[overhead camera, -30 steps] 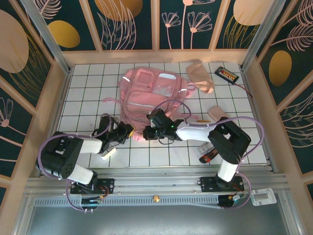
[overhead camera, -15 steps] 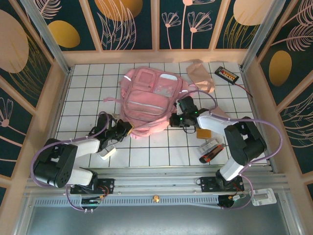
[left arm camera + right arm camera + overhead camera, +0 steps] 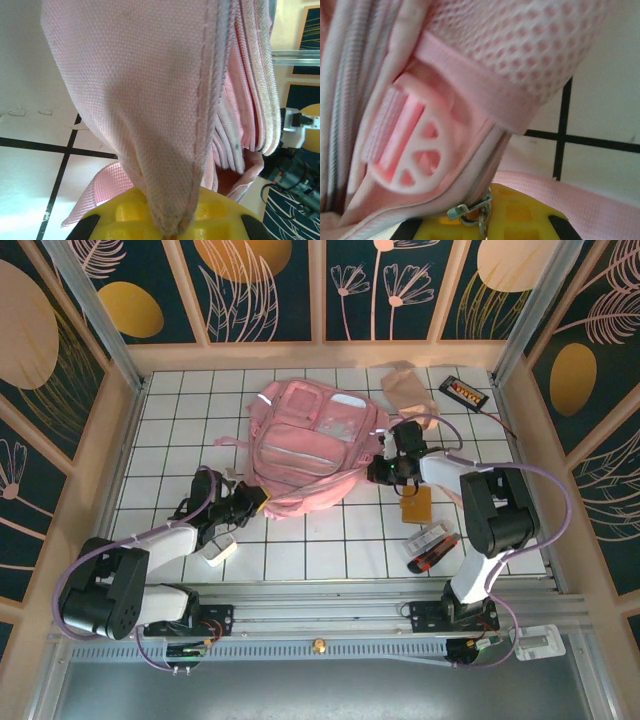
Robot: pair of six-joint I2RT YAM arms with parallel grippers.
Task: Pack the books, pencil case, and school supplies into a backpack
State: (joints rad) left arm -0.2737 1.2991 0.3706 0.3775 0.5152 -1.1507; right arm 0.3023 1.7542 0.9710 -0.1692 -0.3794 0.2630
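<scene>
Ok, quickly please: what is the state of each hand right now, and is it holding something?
Left hand: closed, pinching a fabric edge of the backpack.
Right hand: closed on the backpack's zipper pull.

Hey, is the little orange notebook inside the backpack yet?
No, the orange-brown notebook lies out on the tiled table, to the right of the backpack.

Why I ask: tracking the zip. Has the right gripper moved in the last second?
Yes: the right gripper went right and away, along the backpack edge toward the black device.
</scene>
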